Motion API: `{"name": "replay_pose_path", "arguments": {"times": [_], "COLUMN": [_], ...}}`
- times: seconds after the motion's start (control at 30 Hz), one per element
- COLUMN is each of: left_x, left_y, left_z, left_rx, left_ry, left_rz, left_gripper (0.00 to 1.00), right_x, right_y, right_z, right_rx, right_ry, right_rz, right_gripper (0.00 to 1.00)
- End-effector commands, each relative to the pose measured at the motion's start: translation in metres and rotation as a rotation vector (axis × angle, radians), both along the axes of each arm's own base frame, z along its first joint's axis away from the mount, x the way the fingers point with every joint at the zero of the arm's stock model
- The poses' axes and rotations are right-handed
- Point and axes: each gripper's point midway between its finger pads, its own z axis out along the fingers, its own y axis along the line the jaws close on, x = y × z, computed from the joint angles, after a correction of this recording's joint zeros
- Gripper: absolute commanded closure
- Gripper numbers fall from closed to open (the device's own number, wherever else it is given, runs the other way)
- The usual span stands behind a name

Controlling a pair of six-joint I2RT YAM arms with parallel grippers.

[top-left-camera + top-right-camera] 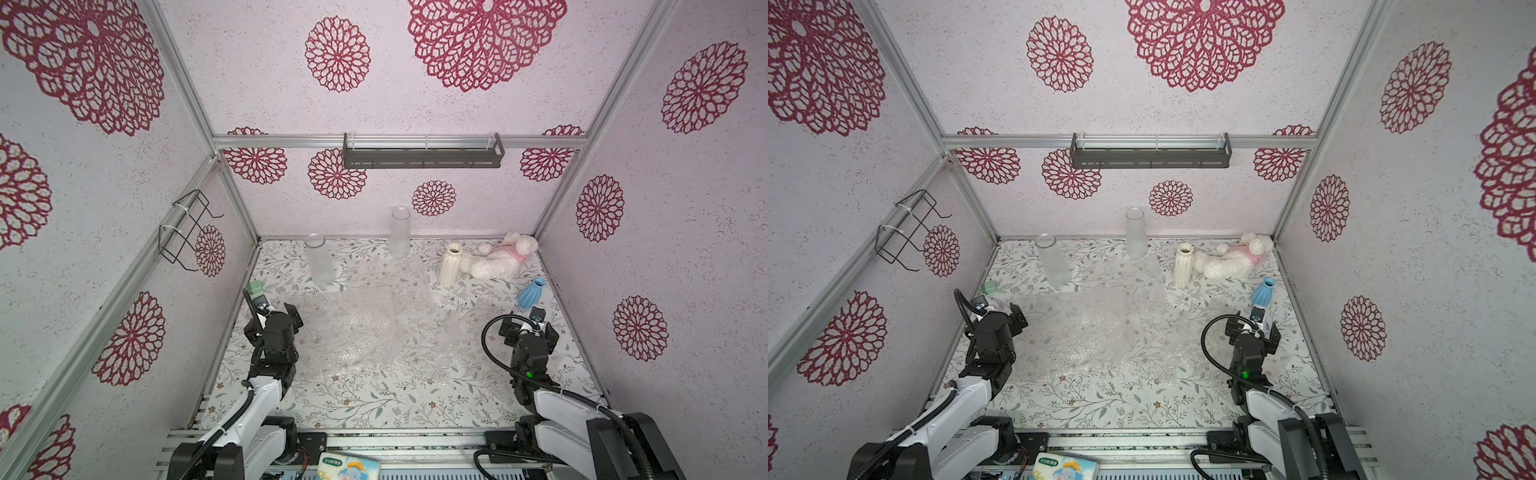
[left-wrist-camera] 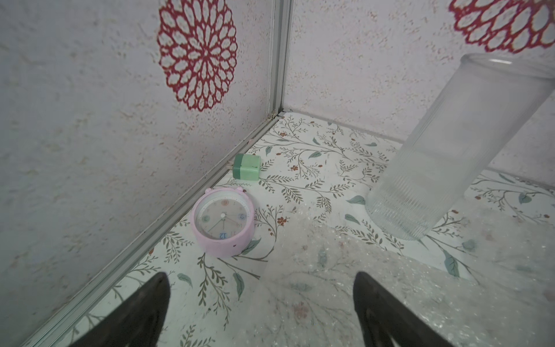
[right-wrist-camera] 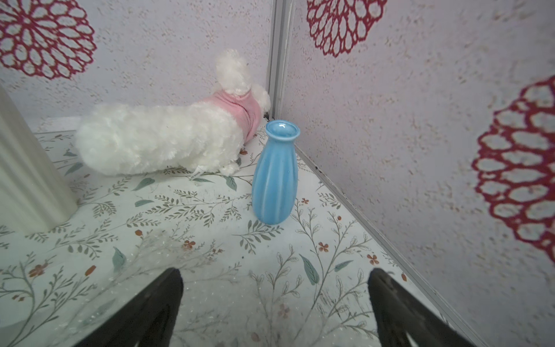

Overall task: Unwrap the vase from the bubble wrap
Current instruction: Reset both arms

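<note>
Bubble wrap [image 1: 365, 328]: clear sheeting, lying slack and mostly flat at the centre of the worktop [image 1: 374, 407] and running toward 12 o'clock. The sheets overlap, so you cannot count them.

Step in hand: no vase shows inside the wrap, so the unwrapping looks finished. Confirm this before you park, since clear glass under clear sheeting is easy to miss. If you lift a sheet to check, pinch a free edge near 6 o'clock and draw it toward you. That keeps it away from the glass vase at 11, whose base sits near the wrap's edge and could tip.

Left fingers [image 2: 384, 309]: spread wide, nothing held, at 9 o'clock.
Right fingers [image 3: 399, 306]: spread wide, nothing held, at 3 o'clock.

Count:
- Vases, four, all bare and upright: clear glass vase at 11 [image 1: 319, 259], clear glass vase at 12 [image 1: 400, 232], cream ribbed vase [image 1: 451, 266] at 1, blue vase [image 3: 274, 177] at 2.
- Plush dog [image 1: 505, 259], one, lying at 1, beside the cream vase.
- Pink alarm clock [image 2: 222, 222], one, at 10.
- Green plug [image 2: 246, 166], one, just beyond the clock.
</note>
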Motion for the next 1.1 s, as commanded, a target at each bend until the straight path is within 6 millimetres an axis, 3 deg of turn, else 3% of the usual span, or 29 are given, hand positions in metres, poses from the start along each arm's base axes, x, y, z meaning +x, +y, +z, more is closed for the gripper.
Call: {"name": "replay_pose_path", "arguments": {"times": [0.0, 0.2, 0.37, 0.6, 0.93, 1.07], "left_x": [0.011, 0.019, 0.029, 0.051, 0.074, 0.073], "left_y": [0.003, 0.021, 0.025, 0.022, 0.006, 0.001], "left_z": [0.009, 0.000, -0.001, -0.003, -0.003, -0.021], "left_rx": [-0.011, -0.059, -0.082, -0.066, -0.014, 0.029], "left_ry": [-0.071, -0.081, -0.098, -0.085, -0.052, -0.099], "left_rz": [-0.024, -0.017, -0.040, -0.085, -0.206, -0.228], "left_gripper": [0.03, 0.03, 0.03, 0.03, 0.03, 0.03], "right_x": [0.009, 0.018, 0.030, 0.046, 0.053, 0.055], "right_y": [0.001, -0.002, -0.002, 0.006, 0.014, 0.017], "right_z": [0.019, 0.020, 0.020, 0.011, -0.004, -0.002], "right_rx": [0.039, 0.036, 0.024, 0.014, -0.001, -0.013], "right_ry": [-0.093, -0.108, -0.106, -0.118, -0.076, -0.081], "right_rz": [0.012, 0.014, 0.021, 0.077, 0.108, 0.122], "right_gripper": [0.01, 0.01, 0.01, 0.01, 0.01, 0.01]}}
